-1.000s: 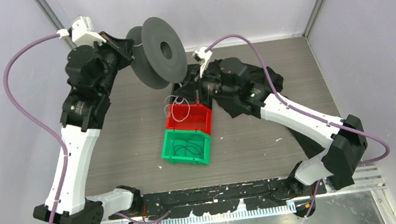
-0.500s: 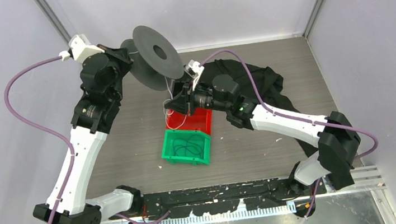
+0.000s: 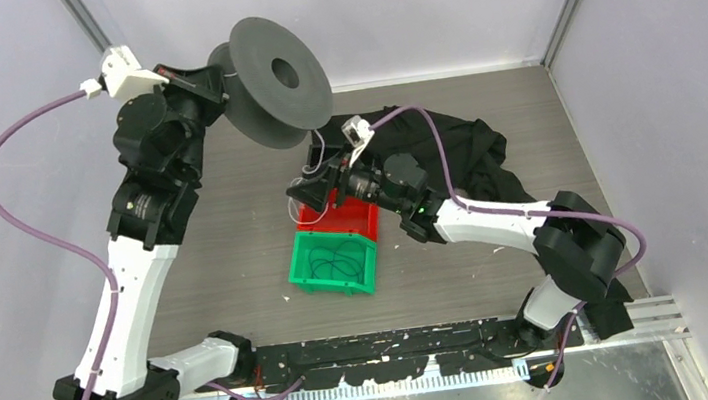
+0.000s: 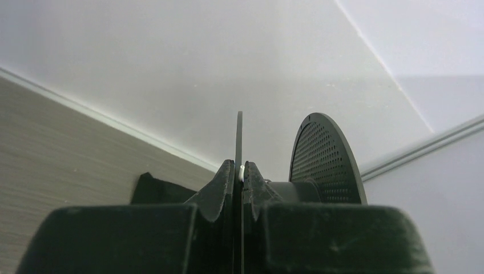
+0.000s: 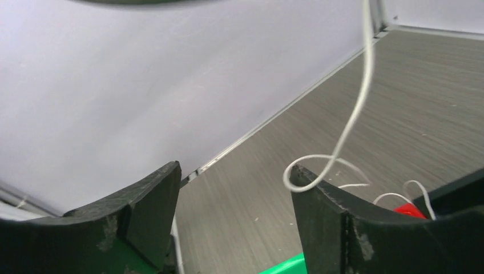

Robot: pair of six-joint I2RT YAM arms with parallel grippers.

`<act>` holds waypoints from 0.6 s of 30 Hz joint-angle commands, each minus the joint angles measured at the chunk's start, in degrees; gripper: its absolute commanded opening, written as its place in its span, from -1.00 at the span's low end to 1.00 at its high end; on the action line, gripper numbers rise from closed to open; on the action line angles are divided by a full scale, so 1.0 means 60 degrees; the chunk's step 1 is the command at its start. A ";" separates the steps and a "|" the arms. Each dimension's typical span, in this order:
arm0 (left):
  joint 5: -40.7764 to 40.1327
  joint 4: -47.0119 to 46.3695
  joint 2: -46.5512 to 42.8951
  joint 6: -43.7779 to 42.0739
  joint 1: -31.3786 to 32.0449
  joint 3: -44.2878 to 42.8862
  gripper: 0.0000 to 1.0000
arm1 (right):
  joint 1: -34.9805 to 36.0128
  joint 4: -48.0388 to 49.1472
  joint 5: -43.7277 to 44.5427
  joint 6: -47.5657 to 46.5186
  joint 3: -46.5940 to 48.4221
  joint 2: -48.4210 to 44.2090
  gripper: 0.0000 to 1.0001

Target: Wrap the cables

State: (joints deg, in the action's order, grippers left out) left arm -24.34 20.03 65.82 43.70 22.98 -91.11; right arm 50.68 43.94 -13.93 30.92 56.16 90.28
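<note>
Table [image 3: 234, 244] of grey wood grain carries a black cloth [image 3: 470, 151] at 2 o'clock; more of the cloth shows than half a second ago, since the right arm has folded in toward 7 o'clock.

Left gripper [image 3: 213, 81] [image 4: 238, 171], high at 11 o'clock, is clamped tight on the near flange of the spool [image 3: 275, 93] [image 4: 325, 154]. Its fingers press both sides of that thin disc in the wrist view. Since the earlier frame the wrist has swung a little toward 10 o'clock, and the spool's face with its hub hole has turned more toward the top camera.

Right gripper [image 3: 314, 192] [image 5: 234, 177] has dropped slightly toward 7 o'clock and hangs over the 11 o'clock corner of the red bin [image 3: 352, 218]. Its jaws stand wide and pinch nothing.

Green bin [image 3: 332, 263] touches the red bin at its 6 o'clock side, with thin dark loops [image 3: 334, 260] inside, unmoved.

Cable [image 3: 321, 148] [image 5: 351, 123] runs down from the spool, curls into a small loop just by one finger's tip in the right wrist view, and trails in loose white curls into the red bin.
</note>
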 commanded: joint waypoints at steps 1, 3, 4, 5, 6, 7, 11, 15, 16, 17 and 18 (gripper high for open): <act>0.0442 -0.0574 -0.0405 -0.0263 0.0066 -0.1107 -0.99 | 0.0064 0.1596 0.1210 -0.0833 -0.0589 -0.0352 0.55; 0.0591 -0.0412 -0.0346 -0.0415 0.0066 -0.1438 -0.99 | 0.0065 0.1724 0.1541 -0.1224 -0.0885 -0.0471 0.62; 0.0682 -0.0356 -0.0326 -0.0458 0.0066 -0.1587 -0.99 | 0.0063 0.1721 0.1690 -0.1373 -0.1011 -0.0508 0.66; 0.0754 -0.0318 -0.0301 -0.0483 0.0066 -0.1706 -0.99 | 0.0057 0.1715 0.1855 -0.1511 -0.1111 -0.0533 0.68; 0.0815 -0.0271 -0.0286 -0.0525 0.0066 -0.1829 -0.99 | 0.0062 0.1714 0.1980 -0.1616 -0.1194 -0.0556 0.70; 0.0890 -0.0238 -0.0278 -0.0574 0.0066 -0.1934 -0.99 | 0.0057 0.1714 0.2093 -0.1699 -0.1244 -0.0561 0.72; 0.0922 -0.0171 -0.0290 -0.0736 0.0066 -0.2232 -0.99 | 0.0055 0.1789 0.2287 -0.1763 -0.1317 -0.0484 0.75; 0.0988 -0.0162 -0.0335 -0.0809 0.0066 -0.2376 -0.99 | 0.0052 0.2006 0.2293 -0.1519 -0.1259 -0.0278 0.76; 0.1025 -0.0155 -0.0328 -0.0809 0.0066 -0.2409 -0.99 | 0.0060 0.2062 0.2568 -0.1465 -0.1203 -0.0178 0.77; 0.1061 -0.0145 -0.0335 -0.0796 0.0066 -0.2413 -0.99 | 0.0059 0.2113 0.2629 -0.1392 -0.1126 -0.0070 0.77; 0.1080 -0.0142 -0.0346 -0.0784 0.0066 -0.2412 -0.99 | 0.0053 0.2136 0.2696 -0.1321 -0.1040 0.0057 0.77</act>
State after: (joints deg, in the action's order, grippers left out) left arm -19.18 23.44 65.43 38.54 23.24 -102.50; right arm 50.68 51.40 -1.34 22.61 47.92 89.91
